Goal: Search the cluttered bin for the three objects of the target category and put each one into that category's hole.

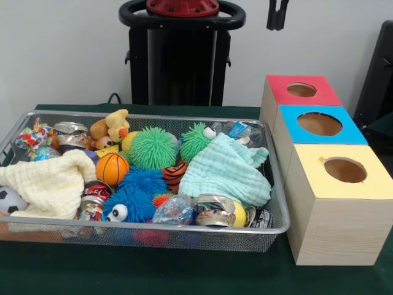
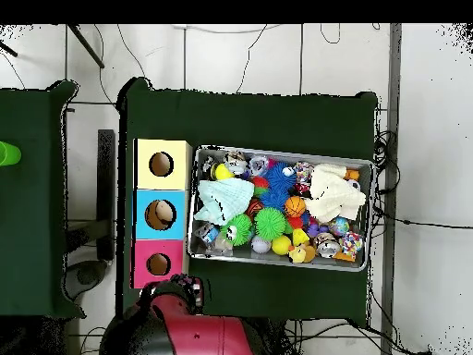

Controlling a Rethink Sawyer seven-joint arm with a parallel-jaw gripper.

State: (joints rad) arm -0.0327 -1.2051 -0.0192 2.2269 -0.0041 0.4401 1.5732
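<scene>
Jaws [image 1: 277, 15] raised, seemingly behind boxes, well apart from bin [image 1: 270, 229].

One camera stands across the table [image 1: 153, 276] from the robot, low and close, facing its pedestal [image 1: 179, 55]; the claw [image 1: 277, 13] hangs at the top edge, above and behind the boxes. The other camera looks straight down from high up, robot base at the bottom, taking in the whole table and floor around it. Both share the cluttered bin [image 1: 279, 228] [image 2: 282, 258] and the three boxes [image 1: 334, 209] [image 2: 161, 213].
</scene>
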